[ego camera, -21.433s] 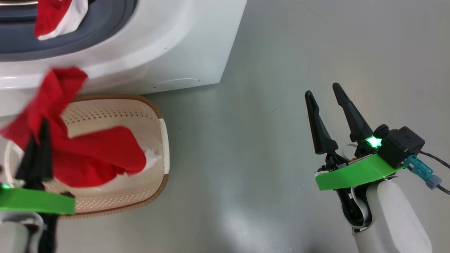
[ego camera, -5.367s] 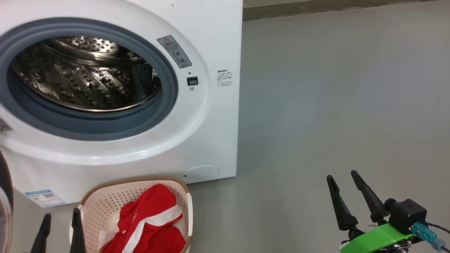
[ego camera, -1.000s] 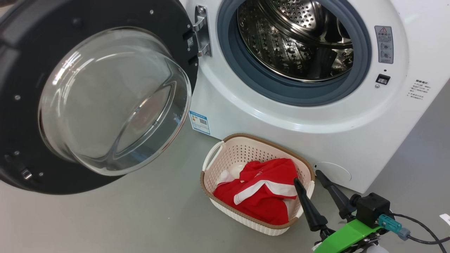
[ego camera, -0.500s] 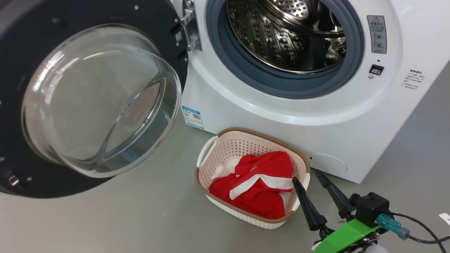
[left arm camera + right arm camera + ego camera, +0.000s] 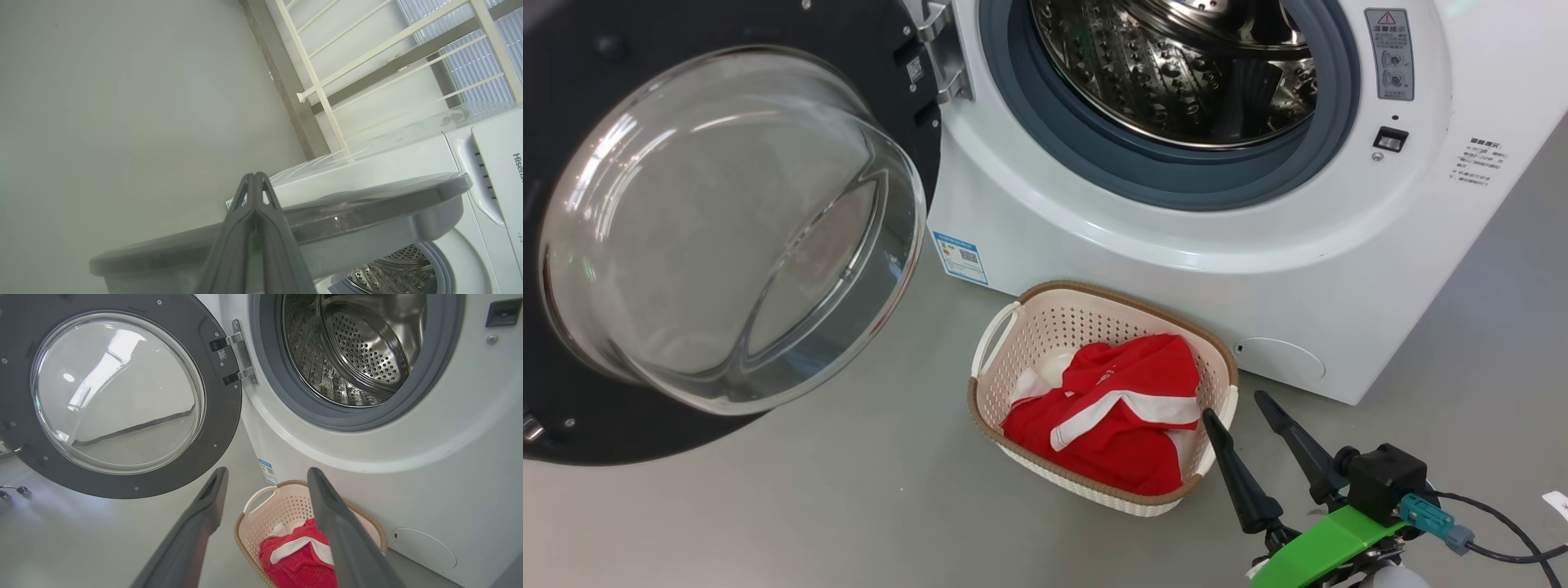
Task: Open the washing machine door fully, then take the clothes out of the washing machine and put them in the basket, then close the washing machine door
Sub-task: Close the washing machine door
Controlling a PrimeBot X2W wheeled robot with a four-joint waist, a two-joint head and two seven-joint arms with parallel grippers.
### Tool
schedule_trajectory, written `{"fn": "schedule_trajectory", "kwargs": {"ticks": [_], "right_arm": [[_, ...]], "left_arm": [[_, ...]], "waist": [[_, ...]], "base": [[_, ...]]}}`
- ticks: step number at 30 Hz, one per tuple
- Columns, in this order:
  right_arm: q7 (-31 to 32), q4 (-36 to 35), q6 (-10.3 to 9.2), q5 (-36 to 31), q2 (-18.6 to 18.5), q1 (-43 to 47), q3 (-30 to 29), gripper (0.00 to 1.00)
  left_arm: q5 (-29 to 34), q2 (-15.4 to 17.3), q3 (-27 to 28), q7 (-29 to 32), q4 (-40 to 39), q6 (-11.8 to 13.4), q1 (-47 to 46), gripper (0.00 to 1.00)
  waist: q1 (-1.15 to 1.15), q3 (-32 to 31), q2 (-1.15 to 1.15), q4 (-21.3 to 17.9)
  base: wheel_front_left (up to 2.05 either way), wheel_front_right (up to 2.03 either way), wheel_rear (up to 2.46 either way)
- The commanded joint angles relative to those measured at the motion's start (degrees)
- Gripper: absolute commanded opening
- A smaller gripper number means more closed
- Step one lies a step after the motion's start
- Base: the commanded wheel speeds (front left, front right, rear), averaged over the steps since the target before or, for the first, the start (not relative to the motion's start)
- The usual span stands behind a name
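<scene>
Grey floor (image 5: 849,506) is sliding by as the head camera is turning. The washing machine (image 5: 1176,269) is now showing an empty drum (image 5: 1176,73), the washing machine door (image 5: 621,433) is hanging wide, the basket (image 5: 1094,287) is holding the clothes (image 5: 1119,416): only closing is remaining. Left gripper (image 5: 254,179), fingers together, is moving at the door's outer edge; right gripper (image 5: 1233,407) is idling spread beside the basket.

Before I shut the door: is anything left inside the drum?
The visible part of the drum is bare perforated steel in the head and right wrist views. Its lowest front part is hidden behind the gasket. The clothes lie in the basket.
</scene>
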Motion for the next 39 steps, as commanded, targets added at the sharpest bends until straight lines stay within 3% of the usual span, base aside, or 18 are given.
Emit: {"fn": "schedule_trajectory", "kwargs": {"ticks": [1, 5, 20, 26, 39], "right_arm": [[-0.26, -1.36, 0.09, -1.00, -0.04, -1.70, 1.21, 1.00], [-0.26, -1.10, 0.09, -0.97, -0.09, -1.72, 1.28, 1.00], [-0.26, -1.33, 0.09, -0.76, -0.35, -1.50, 0.95, 1.00], [-0.26, -1.71, 0.09, -0.83, -0.36, -1.00, 0.31, 1.00], [-0.26, -2.46, 0.09, -1.14, -0.69, -0.47, -0.84, 1.00]], "left_arm": [[-0.68, 3.26, 0.37, 1.47, -1.90, -0.52, 0.60, 0.00], [-2.35, 2.49, -0.76, 7.37, -5.85, -0.61, 2.68, 0.00], [-10.75, 2.34, -2.02, 20.23, -22.15, -0.63, 12.59, 0.00], [-16.96, 2.41, -1.37, 26.21, -31.12, -0.63, 17.47, 0.00], [-24.54, 1.66, -2.85, 33.23, -49.09, -0.63, 25.85, 0.00]], "waist": [[0.00, 0.05, 0.00, 0.01], [0.00, -0.14, 0.00, 0.13], [0.00, -1.14, 0.00, -0.36], [0.00, -1.80, 0.00, -1.05], [0.00, -2.34, 0.00, -3.61]], "base": [[0.00, 0.00, 0.00], [0.00, 0.00, 0.00], [0.00, 0.00, 0.00], [0.00, 0.00, 0.00], [0.00, 0.00, 0.00]]}}
